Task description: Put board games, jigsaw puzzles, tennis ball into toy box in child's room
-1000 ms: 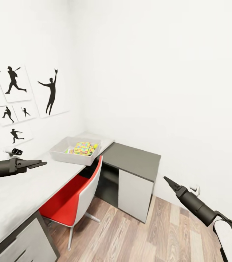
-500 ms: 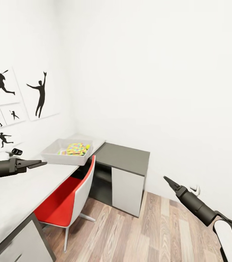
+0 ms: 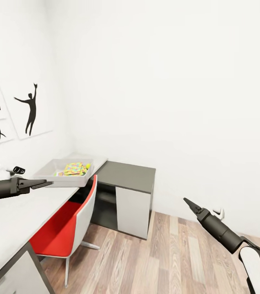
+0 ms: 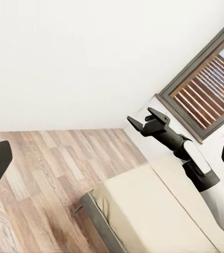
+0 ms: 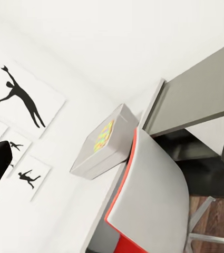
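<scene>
So the toy box (image 3: 64, 173) is sitting at the far end of the table (image 3: 15, 216), with jigsaw puzzles (image 3: 73, 168) and the tennis ball (image 3: 87, 166) lying inside. Left gripper (image 3: 44, 183) and right gripper (image 3: 187, 202) are both hanging in the air, jaws open, carrying nothing, presumably parked for driving. No readable labels anywhere; wall pictures (image 3: 27, 110) are showing only sports silhouettes.

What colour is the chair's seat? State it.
Bright red, with a light grey outer shell on the chair. It shows best in the head view.
</scene>
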Controlling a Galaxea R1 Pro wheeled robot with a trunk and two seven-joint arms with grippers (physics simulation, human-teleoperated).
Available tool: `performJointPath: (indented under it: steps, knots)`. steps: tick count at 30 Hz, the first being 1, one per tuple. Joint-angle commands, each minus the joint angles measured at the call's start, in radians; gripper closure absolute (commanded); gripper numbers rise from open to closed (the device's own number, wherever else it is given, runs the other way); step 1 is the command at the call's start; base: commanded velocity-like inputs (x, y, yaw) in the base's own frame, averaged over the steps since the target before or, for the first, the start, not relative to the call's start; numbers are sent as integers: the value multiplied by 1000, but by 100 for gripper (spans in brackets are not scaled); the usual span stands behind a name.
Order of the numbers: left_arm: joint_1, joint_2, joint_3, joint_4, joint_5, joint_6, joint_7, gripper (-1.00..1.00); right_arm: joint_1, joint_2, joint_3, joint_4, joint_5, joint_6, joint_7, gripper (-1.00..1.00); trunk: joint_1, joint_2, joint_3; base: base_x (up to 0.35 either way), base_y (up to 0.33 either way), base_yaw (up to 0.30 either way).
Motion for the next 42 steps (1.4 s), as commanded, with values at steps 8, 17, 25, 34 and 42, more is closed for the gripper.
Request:
performJointPath:
  steps: [8,17,25,34,42]
  knots:
    - [0,0,-1,0,0,11,-4,-100,-1,-3,-2,0,-5,9,1,-100,0,-1,9,-140,3,-208]
    - [0,-2,-2,0,0,11,-4,-100,-1,-7,-3,5,-5,11,3,-100,0,-1,21,-139,0,-208]
    - [0,-6,-2,-1,0,11,-4,-100,-2,-7,-3,22,-4,14,2,-100,0,-1,30,-129,0,-208]
    - [0,-10,-5,-2,-1,11,-4,-100,-9,-7,-2,49,-2,15,2,-100,0,-1,41,-93,0,-208]
    - [0,-11,-8,-2,-1,10,-4,-100,-11,-8,-1,77,-1,15,0,-100,0,-1,51,-17,0,-208]
